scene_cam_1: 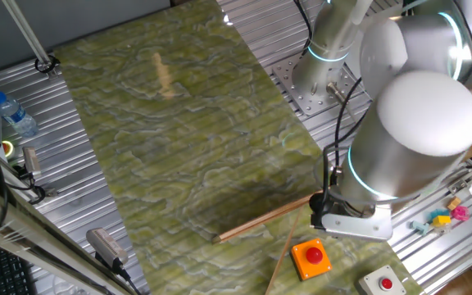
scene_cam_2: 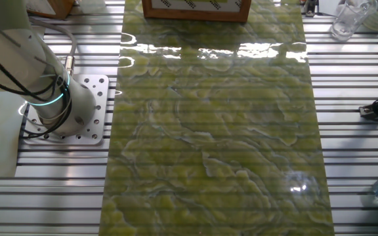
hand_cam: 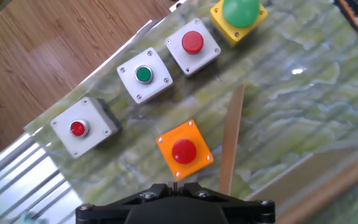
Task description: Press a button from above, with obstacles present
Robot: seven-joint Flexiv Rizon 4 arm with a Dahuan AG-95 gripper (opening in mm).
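Observation:
The button, an orange square box with a round red cap (hand_cam: 185, 151), sits on the green mat just ahead of my gripper (hand_cam: 174, 185) in the hand view. The gripper's two black fingers meet at a thin seam, so it is shut and holds nothing, above the box's near edge. The wooden stick (hand_cam: 230, 143) lies right beside the box. An upright wooden frame crosses the lower right corner. In one fixed view the orange box (scene_cam_1: 311, 257) lies below the arm's large joint, which hides the fingers, with the frame and the stick (scene_cam_1: 281, 260) to its left.
A row of other boxes stands beyond the button: white-grey with a small red cap (hand_cam: 79, 127), green cap (hand_cam: 144, 74), red cap (hand_cam: 193, 43), and yellow with a green dome (hand_cam: 239, 15). A water bottle (scene_cam_1: 13, 113) stands at the far left. The arm's base (scene_cam_2: 58, 105) is beside the mat.

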